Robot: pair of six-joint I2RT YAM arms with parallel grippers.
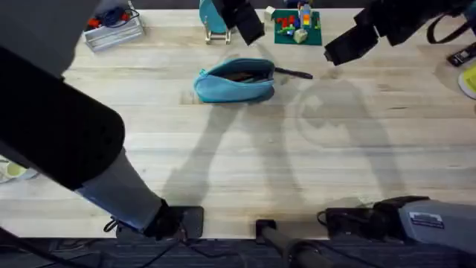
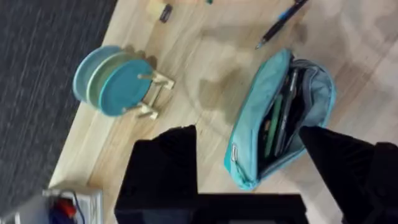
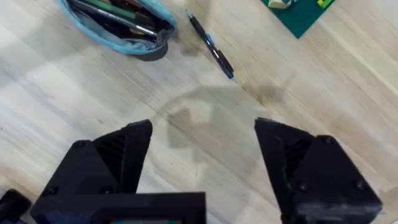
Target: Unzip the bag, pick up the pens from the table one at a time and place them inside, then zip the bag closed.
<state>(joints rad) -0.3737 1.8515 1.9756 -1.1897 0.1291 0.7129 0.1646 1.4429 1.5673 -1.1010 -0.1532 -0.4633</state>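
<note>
Bag [image 1: 234,80] sits on the table [image 1: 245,164] toward the far side, left of centre, zipper wide open; pens are visible lying inside along its length in the left wrist view [image 2: 283,115]. One more pen [image 1: 293,73], dark with a blue section, lies on the wood just beside the bag's right end, apart from the opening. Left gripper [image 2: 249,155] hangs above the bag, fingers spread wide, nothing between them. Right gripper [image 3: 202,155] is up over bare table to the right of the pen, also spread wide and empty; its view has the pen [image 3: 211,45] and the bag's open end [image 3: 118,25] further off. Teal discs on a wooden stand [image 2: 115,81] sit near the table's far edge behind the bag.
</note>
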